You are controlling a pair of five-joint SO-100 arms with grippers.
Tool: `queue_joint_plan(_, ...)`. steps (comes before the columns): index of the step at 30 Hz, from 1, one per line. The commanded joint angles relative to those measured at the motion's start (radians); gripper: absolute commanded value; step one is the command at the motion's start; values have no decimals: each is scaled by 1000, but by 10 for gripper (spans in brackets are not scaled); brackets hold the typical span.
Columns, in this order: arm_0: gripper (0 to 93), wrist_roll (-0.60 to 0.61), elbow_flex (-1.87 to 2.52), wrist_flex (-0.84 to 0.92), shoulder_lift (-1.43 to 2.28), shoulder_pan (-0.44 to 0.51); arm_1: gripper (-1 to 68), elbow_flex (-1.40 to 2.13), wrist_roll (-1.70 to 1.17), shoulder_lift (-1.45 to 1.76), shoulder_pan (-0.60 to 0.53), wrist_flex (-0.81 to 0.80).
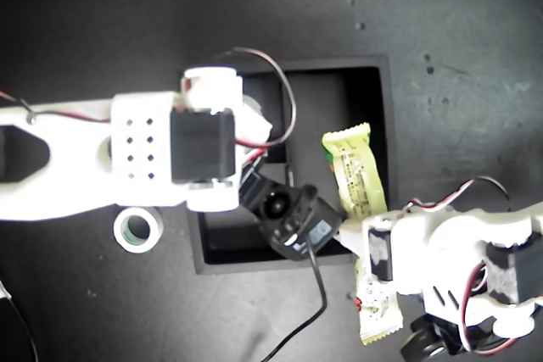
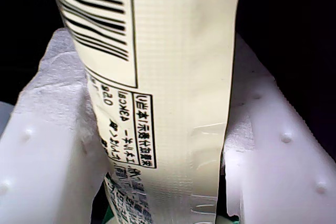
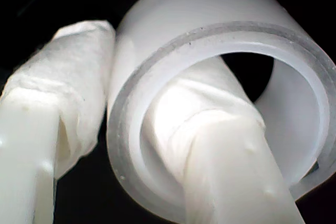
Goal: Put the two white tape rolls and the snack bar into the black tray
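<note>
Currently: my first gripper (image 2: 173, 145) clamps the snack bar (image 1: 355, 177), which lies tilted across the black tray (image 1: 383, 108) wall at the exterior view's right; my second gripper (image 3: 157, 145) pinches the larger tape roll's (image 3: 220, 77) wall above the tray; smaller tape roll (image 1: 137, 230) rests outside, exterior view's left
</note>
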Motion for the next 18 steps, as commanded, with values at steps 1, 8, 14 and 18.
queue_joint_plan(1, 57, -6, -3, 18, 67, -8, 17, -9, 11, 14, 15, -5)
queue_joint_plan(8, 263, -14, 55, 18, 144, -11, 400, 43, -34, 14, 54, 87)
queue_joint_plan(14, 262, 17, 60, 18, 216, -20, 388, -5, -66, 14, 91, 146)
queue_joint_plan(18, 236, 48, 147, 20, 453, -37, 350, -259, -104, 14, 152, 339)
